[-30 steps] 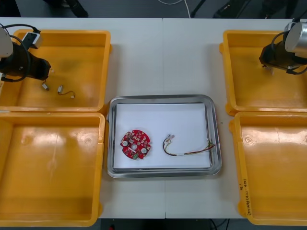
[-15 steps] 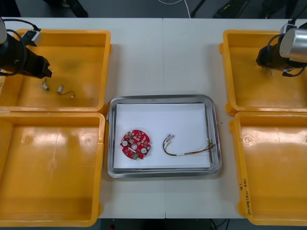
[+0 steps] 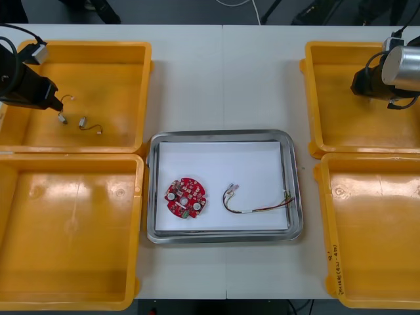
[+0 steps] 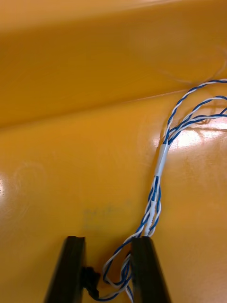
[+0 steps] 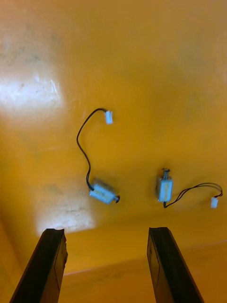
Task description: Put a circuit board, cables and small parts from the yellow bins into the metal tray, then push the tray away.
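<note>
Yellow bins (image 3: 98, 72) flank the metal tray (image 3: 223, 134) on a light table (image 3: 223, 79).

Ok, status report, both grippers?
Left gripper open above two small metal parts in far left yellow bin. Right gripper closing on twisted blue and white cable, far right yellow bin. Metal tray holds round red circuit board. Nothing in the way.
</note>
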